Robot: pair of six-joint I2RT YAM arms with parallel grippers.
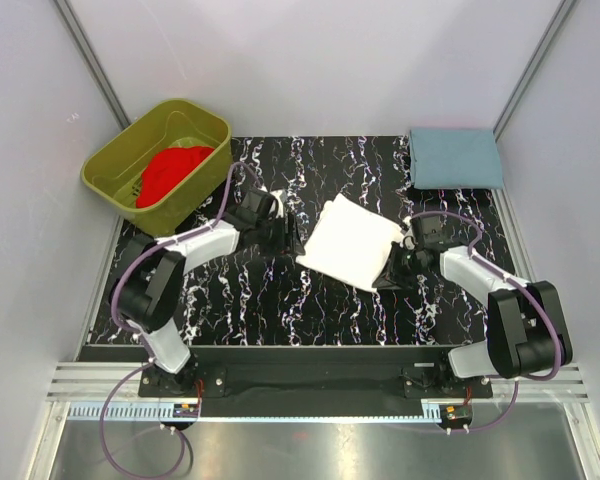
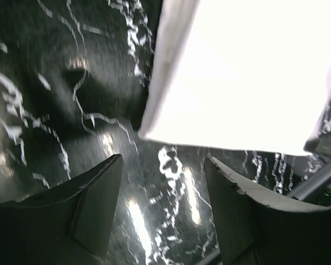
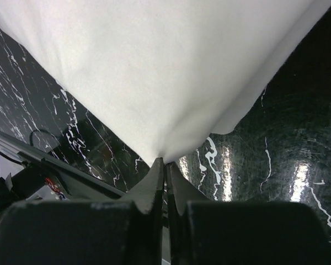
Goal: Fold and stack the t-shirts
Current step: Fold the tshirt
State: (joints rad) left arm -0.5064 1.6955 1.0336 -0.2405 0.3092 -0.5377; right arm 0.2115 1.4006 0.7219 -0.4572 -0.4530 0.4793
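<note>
Folded white t-shirt (image 1: 348, 240), mid-tabletop, pinched at its right edge by the right gripper (image 3: 165, 165); left gripper (image 2: 163, 165) spread, empty, beside its left edge. A one-sided pull could undo the fold. Red t-shirt (image 1: 170, 172) lies in the far-left-corner tub (image 1: 115, 193).

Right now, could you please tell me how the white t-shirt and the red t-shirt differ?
The white t-shirt lies folded on the table; the red t-shirt sits bunched in the olive tub. The right gripper is shut on the white t-shirt's edge; no gripper touches the red t-shirt. Both are soft cloth.
</note>
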